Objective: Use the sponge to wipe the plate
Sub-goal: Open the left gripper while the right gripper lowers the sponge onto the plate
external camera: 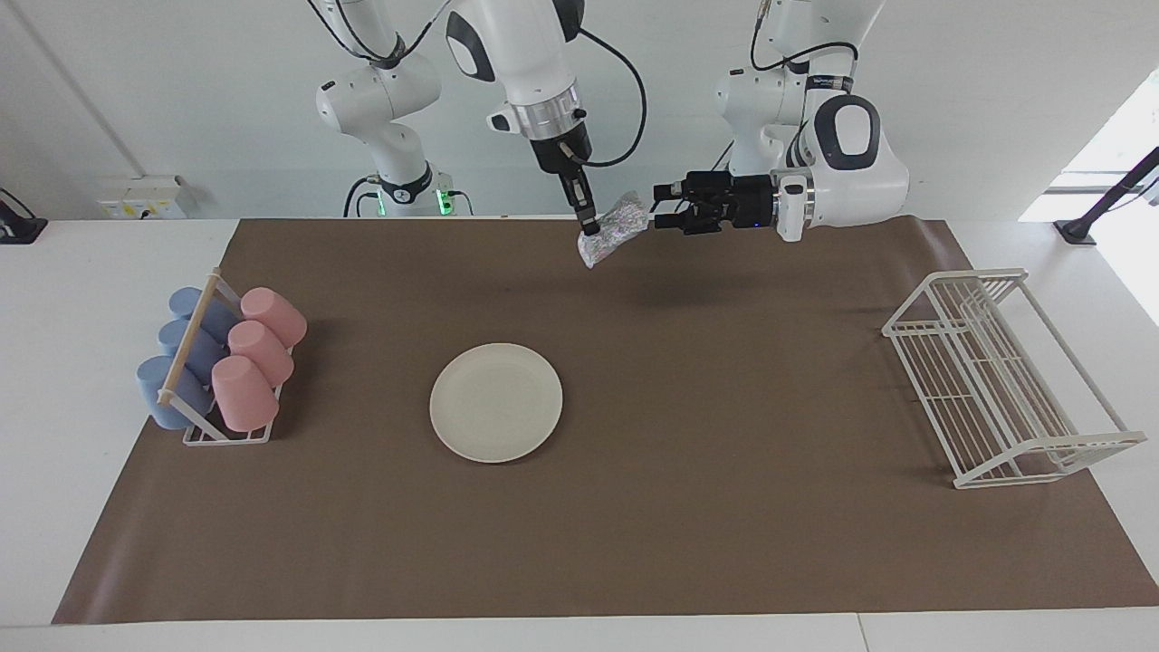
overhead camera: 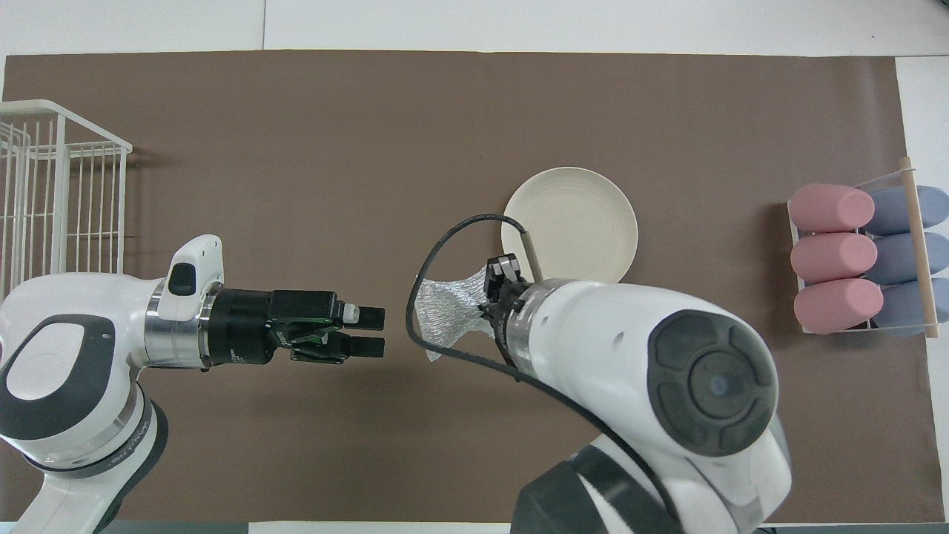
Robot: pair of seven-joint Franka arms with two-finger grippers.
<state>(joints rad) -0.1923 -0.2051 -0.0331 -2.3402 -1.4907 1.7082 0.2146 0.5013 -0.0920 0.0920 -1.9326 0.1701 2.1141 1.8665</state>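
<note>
Hanging from the right gripper, the sponge is up in the air over the brown mat at the robots' end of the desk; the right fingers are clenched on one end of it, and the rest of the silvery pad droops and trails toward the left arm's side; the left gripper hovers level just beside that trailing end, its fingers released and spread, holding nothing and apart from the pad, so only the right arm carries it.

The relation that counts is between the held sponge and the plate; the plate lies flat on the mat, farther from the robots than the spot under the sponge and somewhat toward the right arm's end of the desk; in the overhead view the right arm's wrist already covers the plate's near rim, but the facing view shows the sponge well above it and not touching; the right arm is the nearer one to the plate.

By my judgement the next move is a carry outward and down, so that the pad's drooping broad face, not the fingers, meets the plate; the plate is loose on the mat and may slide under a sideways stroke; the left arm waits.

Cups in their holder and the wire rack stand well apart at either end.
</note>
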